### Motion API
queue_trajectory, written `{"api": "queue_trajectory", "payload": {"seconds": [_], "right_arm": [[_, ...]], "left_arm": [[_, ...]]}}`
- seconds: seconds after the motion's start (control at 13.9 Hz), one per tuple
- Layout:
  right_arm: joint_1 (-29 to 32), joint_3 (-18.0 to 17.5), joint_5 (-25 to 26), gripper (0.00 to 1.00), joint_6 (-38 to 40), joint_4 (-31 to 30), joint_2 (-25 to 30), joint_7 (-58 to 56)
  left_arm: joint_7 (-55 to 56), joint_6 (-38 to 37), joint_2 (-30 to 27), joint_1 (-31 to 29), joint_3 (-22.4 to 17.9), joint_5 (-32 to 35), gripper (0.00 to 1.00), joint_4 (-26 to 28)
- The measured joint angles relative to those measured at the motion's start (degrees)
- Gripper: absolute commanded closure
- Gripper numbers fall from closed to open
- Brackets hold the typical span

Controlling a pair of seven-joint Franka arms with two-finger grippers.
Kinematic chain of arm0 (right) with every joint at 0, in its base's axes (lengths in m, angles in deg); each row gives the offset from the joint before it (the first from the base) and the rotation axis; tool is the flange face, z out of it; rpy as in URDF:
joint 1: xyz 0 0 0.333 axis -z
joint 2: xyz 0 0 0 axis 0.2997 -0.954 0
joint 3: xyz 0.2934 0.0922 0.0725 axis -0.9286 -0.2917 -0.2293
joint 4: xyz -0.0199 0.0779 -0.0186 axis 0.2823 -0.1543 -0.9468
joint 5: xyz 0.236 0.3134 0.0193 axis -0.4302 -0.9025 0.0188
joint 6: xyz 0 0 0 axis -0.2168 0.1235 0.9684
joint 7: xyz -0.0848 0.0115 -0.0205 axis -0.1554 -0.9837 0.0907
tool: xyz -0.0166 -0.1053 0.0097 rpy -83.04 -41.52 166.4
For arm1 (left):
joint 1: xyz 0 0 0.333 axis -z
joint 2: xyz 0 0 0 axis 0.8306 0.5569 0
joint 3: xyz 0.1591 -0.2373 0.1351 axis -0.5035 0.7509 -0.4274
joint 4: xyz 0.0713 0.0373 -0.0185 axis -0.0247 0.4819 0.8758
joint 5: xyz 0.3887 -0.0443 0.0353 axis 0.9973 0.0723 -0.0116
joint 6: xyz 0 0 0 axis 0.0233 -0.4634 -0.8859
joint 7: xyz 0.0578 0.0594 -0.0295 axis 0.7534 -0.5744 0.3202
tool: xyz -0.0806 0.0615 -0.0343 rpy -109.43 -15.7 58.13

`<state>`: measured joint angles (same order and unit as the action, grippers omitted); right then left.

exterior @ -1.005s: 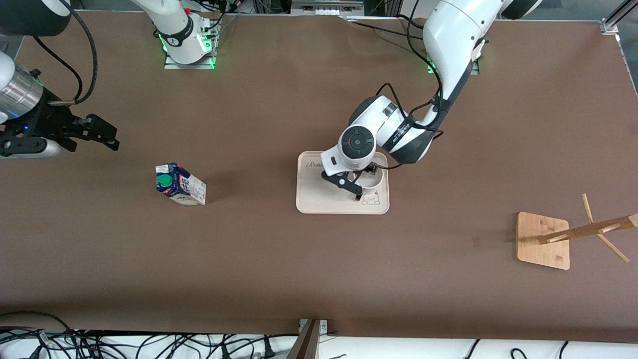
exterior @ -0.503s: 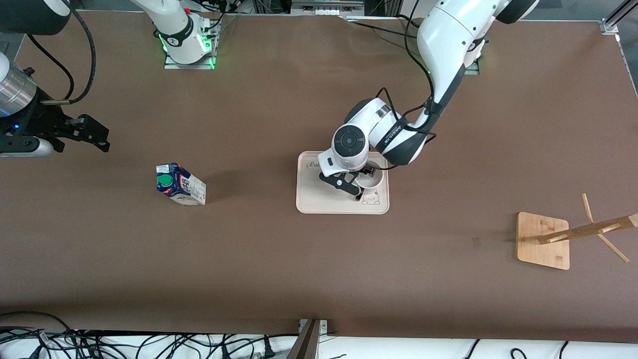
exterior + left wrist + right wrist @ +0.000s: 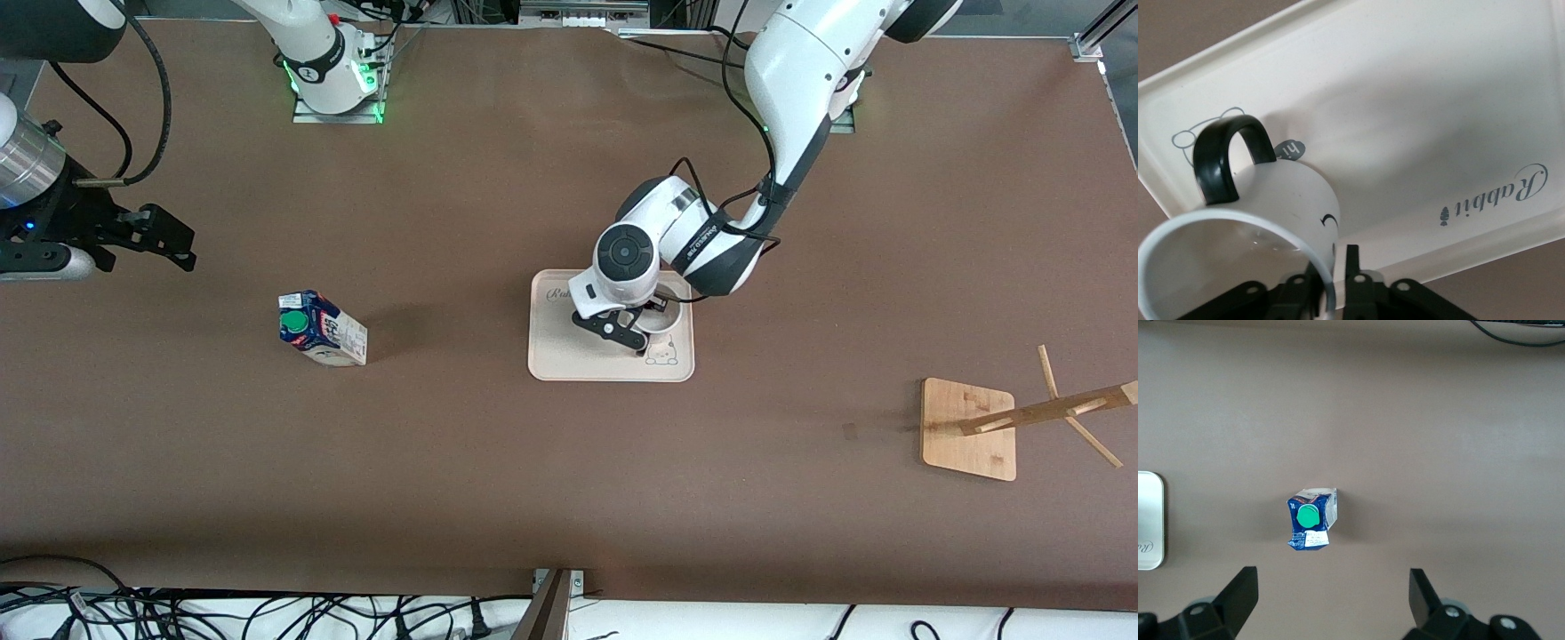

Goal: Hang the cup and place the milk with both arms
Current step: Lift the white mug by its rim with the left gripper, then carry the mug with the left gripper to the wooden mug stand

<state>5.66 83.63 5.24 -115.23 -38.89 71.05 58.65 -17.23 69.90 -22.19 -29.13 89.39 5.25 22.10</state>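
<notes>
Near mid-table, on the cream tray (image 3: 569, 356) — the cup (image 3: 662, 320), upright at the tray's end toward the left arm, black loop handle (image 3: 1223, 157) turned to the small bear drawing printed on the tray. Left gripper (image 3: 642, 327) down at the cup, jaws narrow, fingers (image 3: 1351, 267) pinched on the white rim, one inside and one outside, seen close in the left wrist view; the smiley face partly visible on the cup's side. Toward the right arm's end of the table, well apart from the tray — the milk (image 3: 321, 329), standing on the bare brown table (image 3: 498, 480), green cap (image 3: 1307, 515) on its dark blue top. Right gripper (image 3: 164, 242) up in the air near the table's edge at that same end, over bare tabletop, jaws wide with nothing between them, the carton in sight of the right wrist view between the spread fingers (image 3: 1238, 593). Toward the left arm's end, nearer the front camera than the tray, the wooden rack (image 3: 969, 429) with its square base and pegged post.
</notes>
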Motion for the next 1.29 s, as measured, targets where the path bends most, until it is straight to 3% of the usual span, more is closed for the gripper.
{"api": "queue_trajectory", "payload": {"seconds": [0.43,0.86,1.29], "right_arm": [[-0.3,0.0,0.0,0.0,0.0,0.0,0.0,0.0],[-0.3,0.0,0.0,0.0,0.0,0.0,0.0,0.0],[-0.3,0.0,0.0,0.0,0.0,0.0,-0.1,0.0]], "left_arm": [[0.2,0.2,-0.8,0.0,0.0,0.0,1.0,-3.9],[1.0,-11.9,-7.1,-0.8,-0.3,0.0,1.0,-10.4],[-4.5,-19.8,-13.5,-12.3,-0.9,0.1,1.0,-15.6]]}}
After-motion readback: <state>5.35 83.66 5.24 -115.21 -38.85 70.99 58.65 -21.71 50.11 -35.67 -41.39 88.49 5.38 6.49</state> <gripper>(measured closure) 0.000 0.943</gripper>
